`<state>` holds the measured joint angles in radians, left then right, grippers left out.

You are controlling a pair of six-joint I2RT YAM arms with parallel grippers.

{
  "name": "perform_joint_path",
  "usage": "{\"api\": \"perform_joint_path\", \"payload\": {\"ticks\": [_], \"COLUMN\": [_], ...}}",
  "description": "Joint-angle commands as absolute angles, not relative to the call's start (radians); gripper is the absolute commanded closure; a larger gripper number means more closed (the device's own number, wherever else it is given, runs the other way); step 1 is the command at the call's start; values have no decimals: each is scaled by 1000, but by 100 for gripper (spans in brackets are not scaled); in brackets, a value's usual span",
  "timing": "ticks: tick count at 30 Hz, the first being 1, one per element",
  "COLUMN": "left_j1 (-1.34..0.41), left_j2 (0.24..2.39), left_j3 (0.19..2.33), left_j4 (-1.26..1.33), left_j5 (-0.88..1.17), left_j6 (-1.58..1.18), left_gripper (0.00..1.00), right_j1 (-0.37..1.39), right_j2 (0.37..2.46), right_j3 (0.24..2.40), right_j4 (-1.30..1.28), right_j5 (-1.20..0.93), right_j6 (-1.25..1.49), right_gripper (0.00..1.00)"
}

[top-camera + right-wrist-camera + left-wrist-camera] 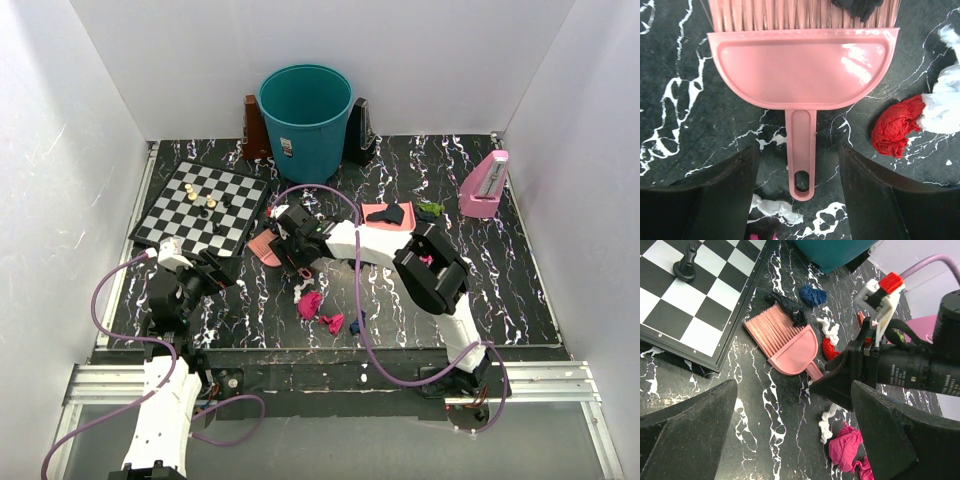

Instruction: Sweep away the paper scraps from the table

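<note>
Clock reference: top view, 12 o'clock at the far wall.
Tool: one brush (265,248), flat on the table (500,270) at 9 o'clock of its centre, bristles toward the chessboard (200,205). Judged light, rigid, smooth plastic.
Grip point: the middle of the handle (801,145), between the head and the hang hole.
Receiver: one dustpan (385,213) at 2 o'clock.
Location: the paper scraps (310,303) cluster mainly at 6 o'clock. A red wad (895,132) lies at 1 o'clock of the handle and touches a white wad (947,107).
Count: the left wrist view shows one blue wad (812,295), one red, two white and one magenta mass (845,447). The top view adds one green wad (430,208) at 2 o'clock and one blue near the front edge (355,325). At least seven in all.
Handling: judged light, soft and crumpled, so likely to roll or skitter. Push with the bristles; do not pinch.
Right arm: the right gripper (798,155) has its jaws apart, straddling the handle and clear of it on both sides. Nothing is held.
Left arm: the left gripper (794,385) has its jaws spread wide and empty, at 8 o'clock.
</note>
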<state>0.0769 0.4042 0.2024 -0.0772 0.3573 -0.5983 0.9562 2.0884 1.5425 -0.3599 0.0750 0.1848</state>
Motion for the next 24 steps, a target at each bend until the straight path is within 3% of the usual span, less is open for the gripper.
{"api": "perform_joint_path", "payload": {"ticks": [1, 8, 13, 24], "left_j1": [83, 81, 83, 83], "left_j2": [399, 399, 400, 403], "left_j3": [190, 189, 187, 187], "left_j4": [-67, -66, -63, -61], "left_j5": [370, 368, 370, 374], "left_j6": [-589, -589, -591, -589], "left_gripper": [2, 2, 2, 3], "right_j1": [956, 956, 956, 942], "right_j2": [2118, 2146, 2132, 1907], "right_j3": [1588, 1585, 1568, 1588], "right_j4": [-364, -379, -385, -443], "right_j5": [103, 110, 112, 38], "right_j6": [181, 193, 210, 310], "right_gripper": [31, 67, 87, 87]}}
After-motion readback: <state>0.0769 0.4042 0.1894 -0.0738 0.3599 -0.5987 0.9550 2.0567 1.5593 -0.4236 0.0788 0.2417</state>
